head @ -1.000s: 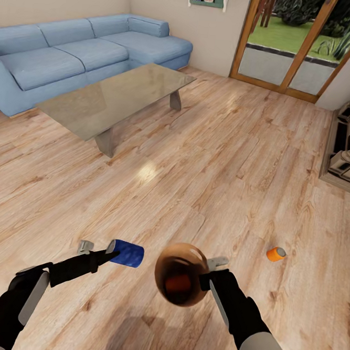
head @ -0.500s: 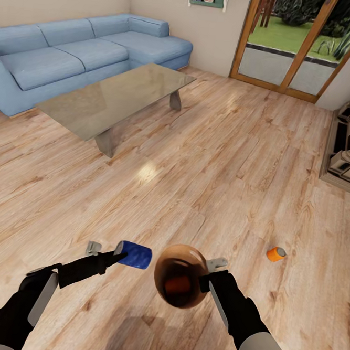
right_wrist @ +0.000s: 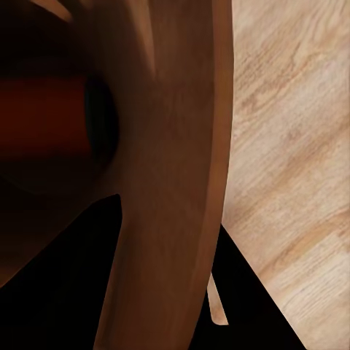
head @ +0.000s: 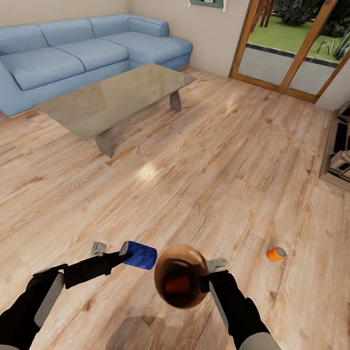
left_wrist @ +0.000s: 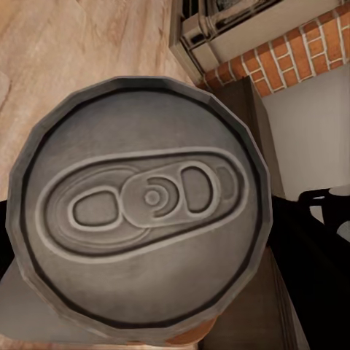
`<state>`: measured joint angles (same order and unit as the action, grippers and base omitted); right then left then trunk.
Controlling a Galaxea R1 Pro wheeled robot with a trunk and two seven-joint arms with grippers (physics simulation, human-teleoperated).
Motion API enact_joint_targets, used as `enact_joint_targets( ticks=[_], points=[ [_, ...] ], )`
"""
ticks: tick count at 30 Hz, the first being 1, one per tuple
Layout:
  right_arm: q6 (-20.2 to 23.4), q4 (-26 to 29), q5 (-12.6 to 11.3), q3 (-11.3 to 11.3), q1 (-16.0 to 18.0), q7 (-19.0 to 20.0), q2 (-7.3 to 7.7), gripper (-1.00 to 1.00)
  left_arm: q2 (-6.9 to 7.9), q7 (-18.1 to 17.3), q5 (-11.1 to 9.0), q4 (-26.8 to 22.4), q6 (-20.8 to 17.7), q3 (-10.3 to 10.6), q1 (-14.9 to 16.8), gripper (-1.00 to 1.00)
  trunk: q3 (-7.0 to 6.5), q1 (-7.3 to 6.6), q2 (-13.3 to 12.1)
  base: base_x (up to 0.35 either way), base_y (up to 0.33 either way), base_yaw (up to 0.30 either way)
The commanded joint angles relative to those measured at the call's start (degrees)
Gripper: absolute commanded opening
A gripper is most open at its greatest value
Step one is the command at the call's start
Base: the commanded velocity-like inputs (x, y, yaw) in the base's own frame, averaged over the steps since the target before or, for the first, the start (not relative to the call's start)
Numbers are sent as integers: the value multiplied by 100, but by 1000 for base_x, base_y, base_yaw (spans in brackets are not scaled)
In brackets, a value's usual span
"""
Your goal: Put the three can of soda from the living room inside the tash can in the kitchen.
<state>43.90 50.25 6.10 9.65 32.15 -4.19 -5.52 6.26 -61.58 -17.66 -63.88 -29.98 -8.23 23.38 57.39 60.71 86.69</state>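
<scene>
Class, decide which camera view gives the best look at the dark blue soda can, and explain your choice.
The head view: it shows the blue can whole, on its side in the left gripper, next to the bin. The left wrist view shows its silver top close up. The right wrist view shows the bin's brown inside.

Blue can [head: 139,255] sideways in my left claw [head: 109,254], just beside the bin [head: 180,275]; bin tilted, orange can [head: 177,284] inside; second orange can [head: 276,254] on floor.

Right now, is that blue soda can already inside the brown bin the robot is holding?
No, in the head view the blue can is held by the left gripper just outside the bin, beside its rim.
</scene>
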Motion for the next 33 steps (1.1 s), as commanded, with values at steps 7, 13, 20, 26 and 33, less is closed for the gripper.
enact_joint_targets(
  ticks=[7,13,20,26,33],
  points=[
    [-106,-131,-65,2,1,6,-1,-100,-2,-6,0,-4,-13,-2,-1,-100,0,0,0,0,0,0],
    [-123,-144,-65,2,1,3,-4,-100,6,-17,-2,-363,-326,-32,-1,-100,0,0,0,0,0,0],
    [-127,-146,-65,2,1,-1,-26,-100,7,-20,-9,-662,-500,-30,-1,-100,0,0,0,0,0,0],
    [-128,-147,-65,2,3,-2,-32,-100,2,-318,-9,-687,-619,-25,-1,-100,0,0,0,0,0,0],
    [-127,-147,-65,2,10,-3,-60,-100,-11,-516,-3,-663,-664,-15,-1,-100,0,0,0,0,0,0]
  ],
)
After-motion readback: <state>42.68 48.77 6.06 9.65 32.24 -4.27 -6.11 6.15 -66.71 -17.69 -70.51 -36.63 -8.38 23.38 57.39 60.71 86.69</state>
